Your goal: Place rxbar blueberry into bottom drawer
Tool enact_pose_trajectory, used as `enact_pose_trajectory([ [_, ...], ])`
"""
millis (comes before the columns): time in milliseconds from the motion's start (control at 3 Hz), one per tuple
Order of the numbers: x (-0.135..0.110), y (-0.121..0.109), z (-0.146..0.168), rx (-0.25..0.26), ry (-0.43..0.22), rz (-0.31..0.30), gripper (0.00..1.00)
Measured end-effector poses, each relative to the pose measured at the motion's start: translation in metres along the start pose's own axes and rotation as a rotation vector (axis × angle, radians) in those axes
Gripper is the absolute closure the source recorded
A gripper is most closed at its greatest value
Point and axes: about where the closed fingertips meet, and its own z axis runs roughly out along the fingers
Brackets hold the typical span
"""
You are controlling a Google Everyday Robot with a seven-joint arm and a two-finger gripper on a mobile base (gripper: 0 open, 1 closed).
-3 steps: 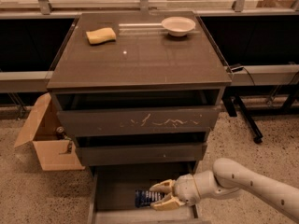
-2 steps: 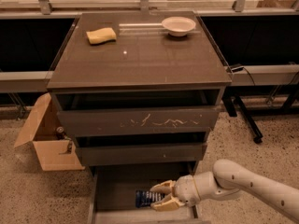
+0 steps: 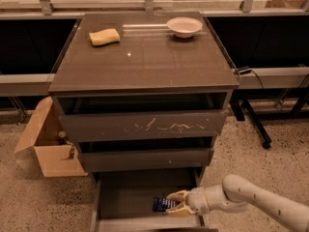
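The bottom drawer (image 3: 126,193) of the dark grey-brown cabinet is pulled out at the bottom of the camera view, its dark floor showing. The rxbar blueberry (image 3: 161,204), a small navy-blue bar with pale print, is inside the drawer at its right side, low over the floor. My gripper (image 3: 175,203) reaches in from the right on a white arm. Its pale fingers (image 3: 177,195) close on the bar's right end, one above and one below. I cannot tell whether the bar rests on the drawer floor.
A yellow sponge (image 3: 104,36) and a white bowl (image 3: 184,26) sit on the cabinet top (image 3: 145,62). The scratched-front drawer (image 3: 145,124) and the middle drawer (image 3: 145,159) stand slightly ajar. An open cardboard box (image 3: 48,146) is on the floor at left. A black stand leg (image 3: 253,122) is at right.
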Motion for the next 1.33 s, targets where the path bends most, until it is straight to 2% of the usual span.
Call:
enact_pose_trajectory([
  [333,0.051,-0.041,0.009,-0.004,-0.004,0.032,1.0],
  [667,0.086,-0.075,0.027,-0.04,0.0,0.048,0.81],
  [1000,0.105,-0.12,0.039,-0.056,0.033,0.042,0.49],
  [1333,0.113,-0.138,0.043,-0.054,0.056,0.039,0.19],
])
